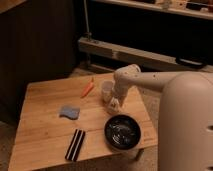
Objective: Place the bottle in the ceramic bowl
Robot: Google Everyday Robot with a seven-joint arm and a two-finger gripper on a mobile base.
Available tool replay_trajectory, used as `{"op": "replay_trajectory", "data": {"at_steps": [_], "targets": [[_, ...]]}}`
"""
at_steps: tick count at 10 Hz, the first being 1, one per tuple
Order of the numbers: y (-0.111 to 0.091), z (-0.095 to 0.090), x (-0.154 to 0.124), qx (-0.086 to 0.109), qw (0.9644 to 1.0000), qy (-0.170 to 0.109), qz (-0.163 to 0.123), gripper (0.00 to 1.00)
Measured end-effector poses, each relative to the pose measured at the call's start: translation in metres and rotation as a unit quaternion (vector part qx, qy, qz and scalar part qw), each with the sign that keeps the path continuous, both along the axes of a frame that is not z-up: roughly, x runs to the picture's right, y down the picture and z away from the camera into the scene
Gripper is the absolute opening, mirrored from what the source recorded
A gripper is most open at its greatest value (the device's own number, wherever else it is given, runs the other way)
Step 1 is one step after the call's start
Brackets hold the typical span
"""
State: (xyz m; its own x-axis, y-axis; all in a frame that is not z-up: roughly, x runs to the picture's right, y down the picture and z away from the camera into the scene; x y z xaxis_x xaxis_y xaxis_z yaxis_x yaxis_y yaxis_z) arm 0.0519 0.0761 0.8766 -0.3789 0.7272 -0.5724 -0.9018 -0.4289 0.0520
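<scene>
The claw (115,102) hangs low over the desk (45,135), just beyond the ceramic bowl (123,132); whether it is clenched cannot be told. The bottle (113,106) appears at its tip. Bowl empty: placement not yet done.

Dark glossy ceramic bowl (123,132) upright; end effector (114,104) low just behind it

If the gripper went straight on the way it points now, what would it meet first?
The gripper, right beside the cup, points downward. It would probably meet the table first, just short of the bowl, though depth is unclear.
</scene>
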Motion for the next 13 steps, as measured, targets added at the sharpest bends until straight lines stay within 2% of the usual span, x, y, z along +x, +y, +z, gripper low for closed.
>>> {"op": "replay_trajectory", "data": {"at_steps": [5,6,10,12,13], "targets": [[0.014,0.018,0.002,-0.018,0.9998,-0.002,0.002,0.63],[0.014,0.019,0.001,-0.019,0.9998,-0.002,0.001,0.56],[0.015,0.022,-0.005,-0.028,0.9995,0.000,-0.013,0.11],[0.013,0.020,-0.011,-0.029,0.9994,0.006,-0.021,0.00],[0.012,0.014,-0.010,-0.027,0.9993,0.010,-0.023,0.00]]}}
